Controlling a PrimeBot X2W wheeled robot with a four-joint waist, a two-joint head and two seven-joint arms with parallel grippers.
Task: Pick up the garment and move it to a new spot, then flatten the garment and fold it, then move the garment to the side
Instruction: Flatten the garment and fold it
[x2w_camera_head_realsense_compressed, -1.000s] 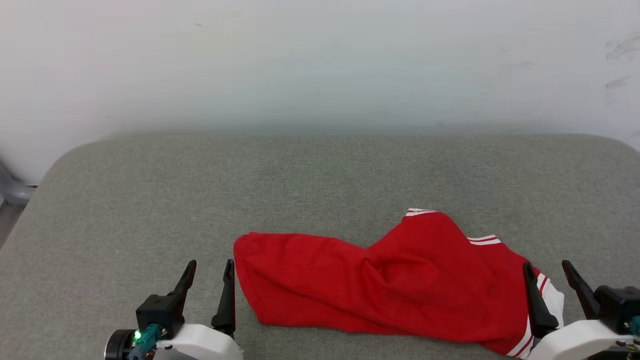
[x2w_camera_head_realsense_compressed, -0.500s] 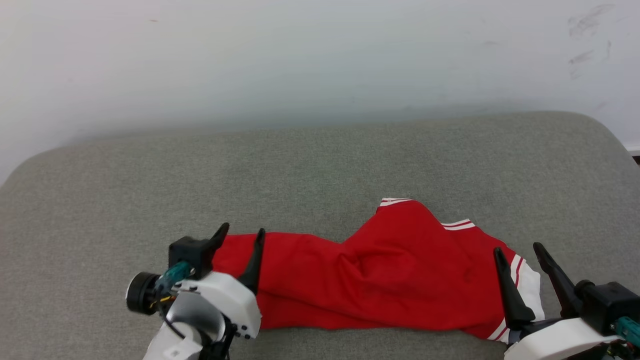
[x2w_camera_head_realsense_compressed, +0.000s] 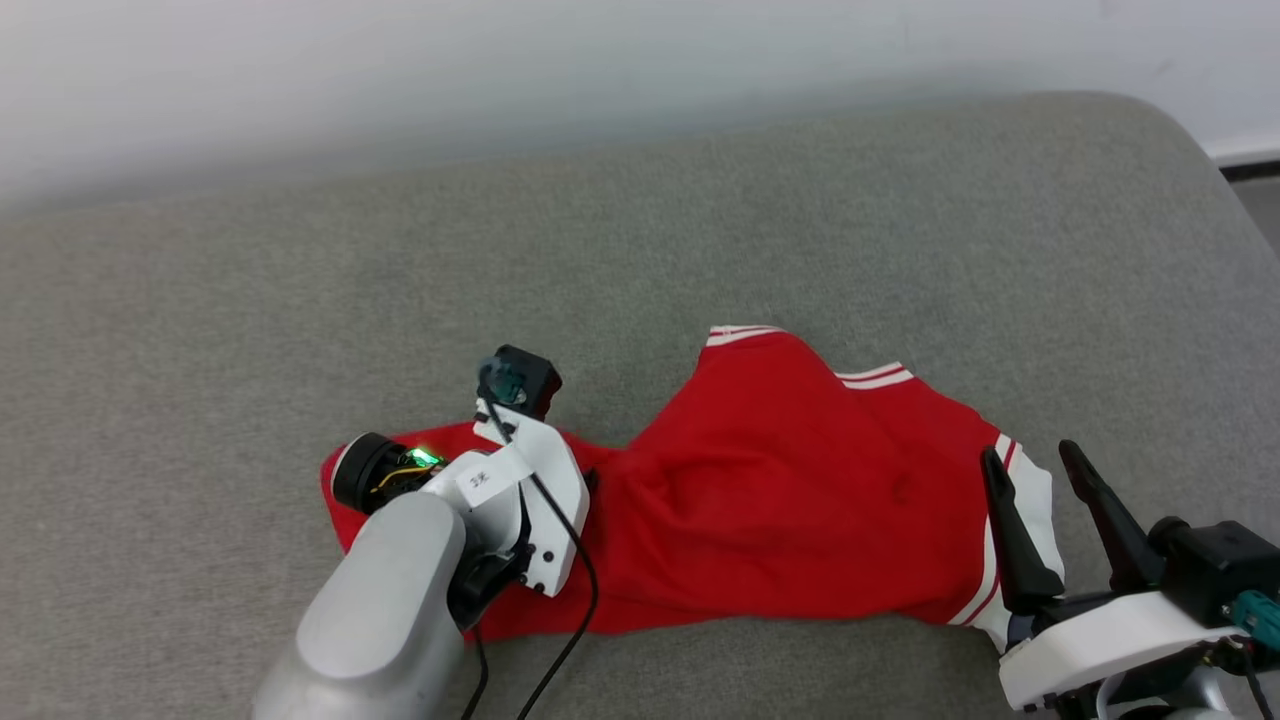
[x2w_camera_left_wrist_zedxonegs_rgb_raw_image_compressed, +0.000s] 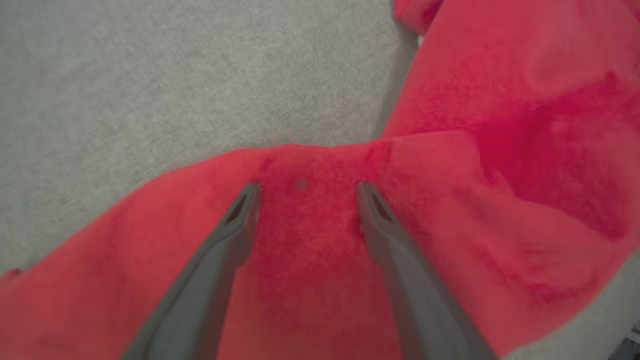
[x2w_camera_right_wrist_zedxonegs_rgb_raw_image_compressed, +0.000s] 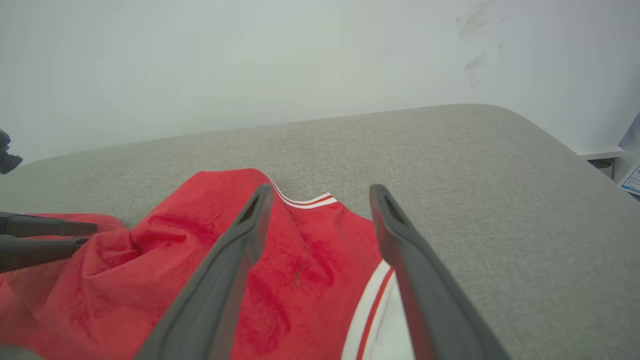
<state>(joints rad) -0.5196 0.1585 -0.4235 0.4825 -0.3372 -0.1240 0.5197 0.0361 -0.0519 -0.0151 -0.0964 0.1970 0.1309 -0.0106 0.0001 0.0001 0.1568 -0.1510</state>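
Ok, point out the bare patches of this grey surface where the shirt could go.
Free: the wide strip between the garment and the wall, and the surface's left side. Crowded: the near edge, where left gripper and right gripper hang open over the garment's ends.

I see the garment (x2w_camera_head_realsense_compressed: 800, 480), a bright red short-sleeved shirt, lying loosely bunched and stretched sideways on the grey fabric surface (x2w_camera_head_realsense_compressed: 700, 220), close to my near edge. It is not flat; soft folds and a shallow dent run through its middle. Its white sleeve (x2w_camera_right_wrist_zedxonegs_rgb_raw_image_compressed: 395, 330), edged with red-and-white stripes, sits at the right end. Two more striped bands show along the far edge.
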